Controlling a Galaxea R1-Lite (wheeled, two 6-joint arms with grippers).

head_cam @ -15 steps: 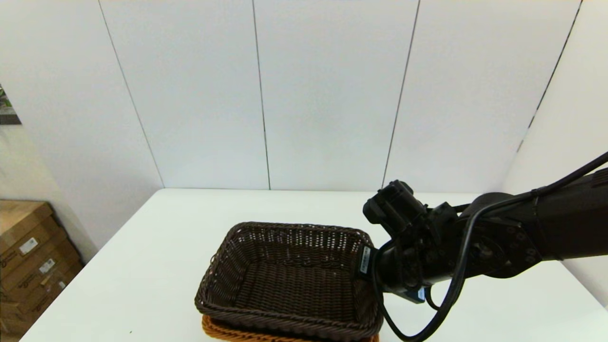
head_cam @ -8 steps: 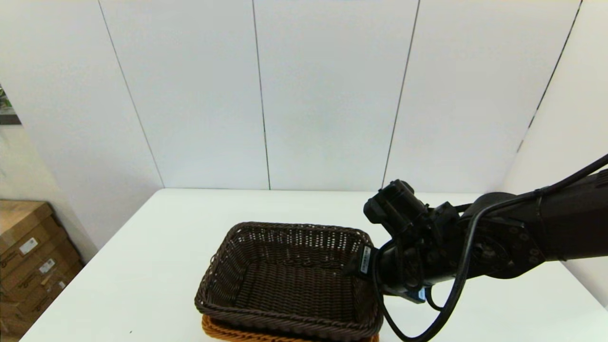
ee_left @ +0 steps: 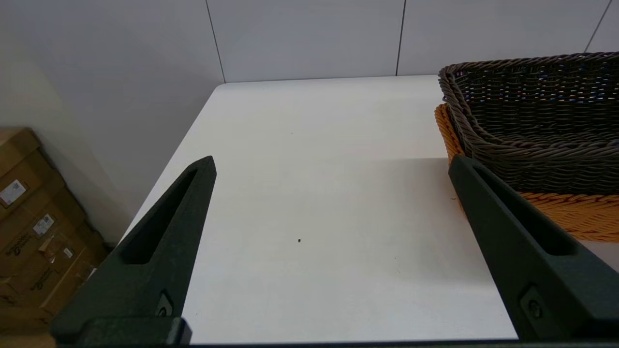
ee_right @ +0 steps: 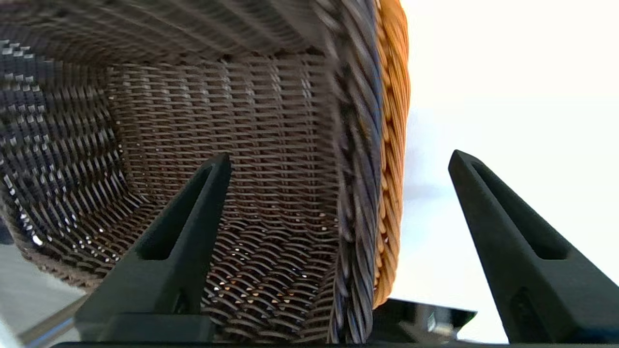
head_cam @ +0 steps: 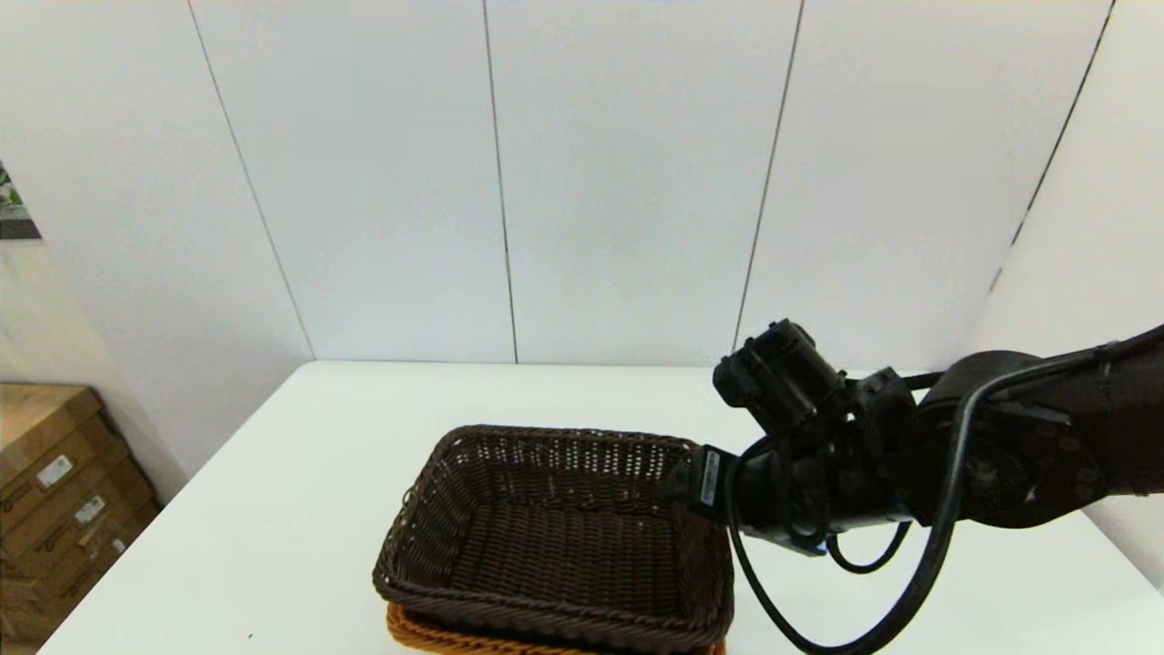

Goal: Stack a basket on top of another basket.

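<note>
The dark brown basket point(head_cam: 555, 537) sits nested on top of the orange-tan basket point(head_cam: 427, 634), of which only a strip of rim shows at the table's front. My right gripper point(ee_right: 338, 155) is open just above the dark basket's right rim. One finger is over the inside point(ee_right: 217, 121) and the other is outside past the orange wall point(ee_right: 394, 121), neither touching. In the head view that gripper point(head_cam: 691, 480) hangs at the basket's right side. My left gripper point(ee_left: 332, 159) is open and empty over bare table, left of both baskets point(ee_left: 532, 121) point(ee_left: 570, 212).
The white table point(head_cam: 318, 455) ends at white wall panels behind and on the right. Cardboard boxes point(head_cam: 55, 491) stand on the floor past the table's left edge. My right arm and its cable point(head_cam: 909, 564) reach over the table's right side.
My right arm has risen a little and its gripper has opened wider at the dark basket's rim. Neither basket has moved.
</note>
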